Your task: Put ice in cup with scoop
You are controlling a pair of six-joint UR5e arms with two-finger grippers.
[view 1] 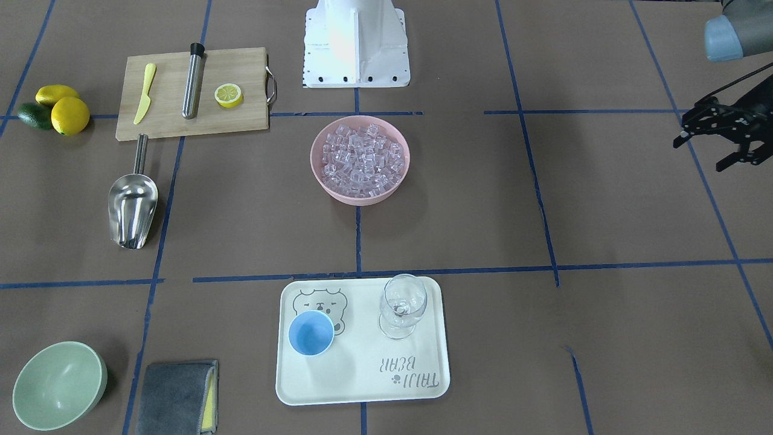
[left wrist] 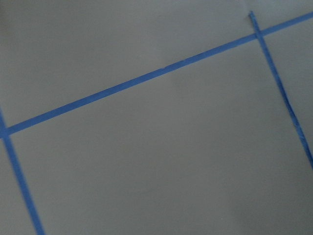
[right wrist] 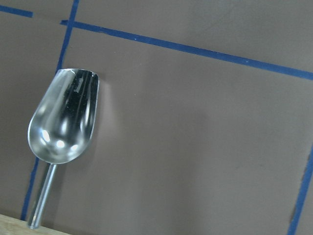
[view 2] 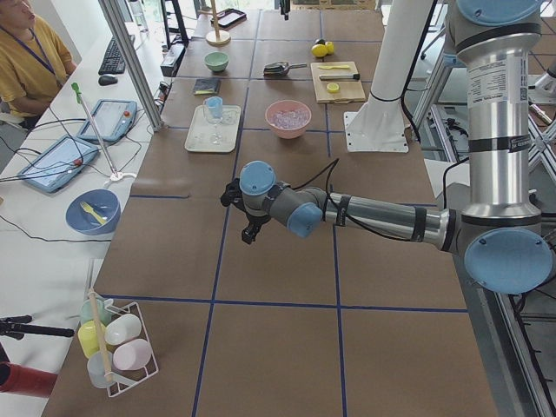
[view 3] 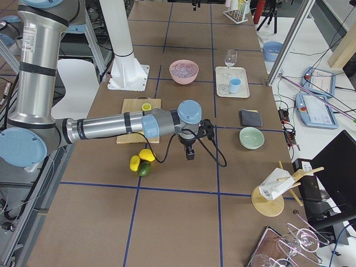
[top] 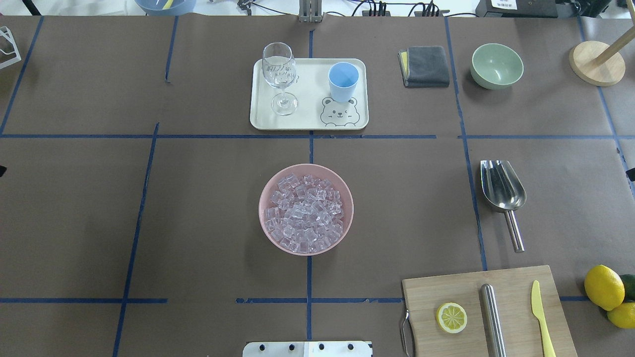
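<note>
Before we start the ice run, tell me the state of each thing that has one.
scoop: lying on the table, empty, ungrasped.
cup: upright on the tray, empty.
ice: piled in the pink bowl.
wine glass: upright, empty.
green bowl: upright, empty.
left claw: open, holding nothing.

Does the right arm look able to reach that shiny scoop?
Probably yes. The scoop lies by itself on that arm's side, handle free, and the right tool hovers nearby with nothing between.

Open tabletop (top: 397, 198) lies all round the scoop (top: 502, 188), except where the cutting board (top: 446, 292) sits just past its handle tip. On the tray (top: 307, 121), a tall wine glass (top: 280, 74) stands near the cup (top: 343, 80).
</note>
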